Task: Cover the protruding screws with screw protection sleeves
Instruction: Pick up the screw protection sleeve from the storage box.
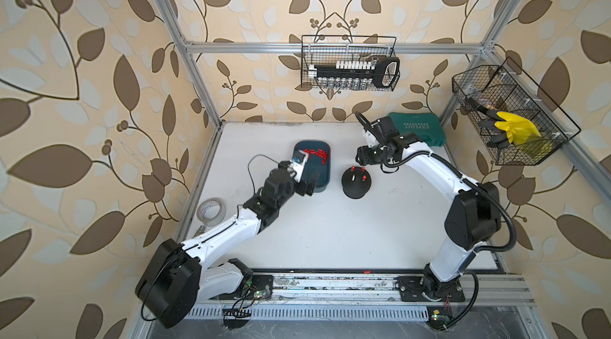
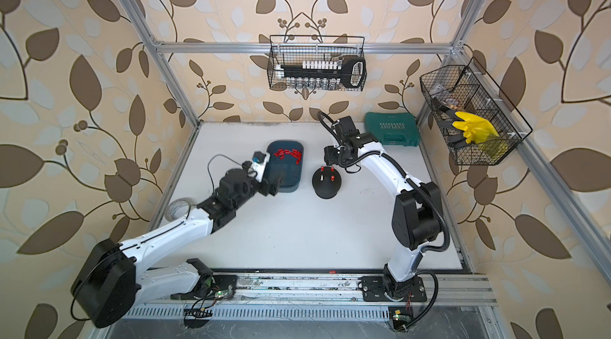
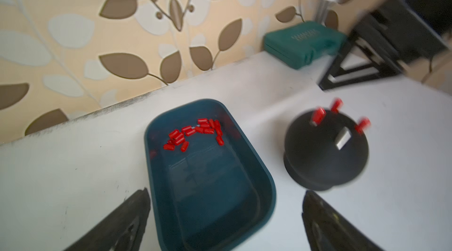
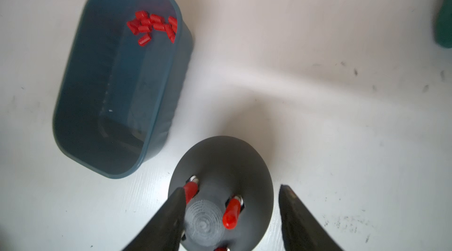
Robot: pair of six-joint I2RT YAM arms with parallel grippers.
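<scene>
Left wrist view showed a scuffed white worktop [image 3: 73, 164] below leaf wallpaper [image 3: 73, 29], the open, empty left gripper [image 3: 225, 192] above the tray [image 3: 208, 169] of screw protection sleeves [image 3: 193, 131], and the open right gripper [image 4: 231, 187] over the dome [image 4: 256, 164] with its protruding screws [image 3: 342, 138].

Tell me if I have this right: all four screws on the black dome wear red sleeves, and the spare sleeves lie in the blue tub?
Not quite. Only three screws wear red sleeves; the fourth screw on the black dome stands bare silver, as the left wrist view shows. The spare sleeves do lie in the blue tub.
</scene>
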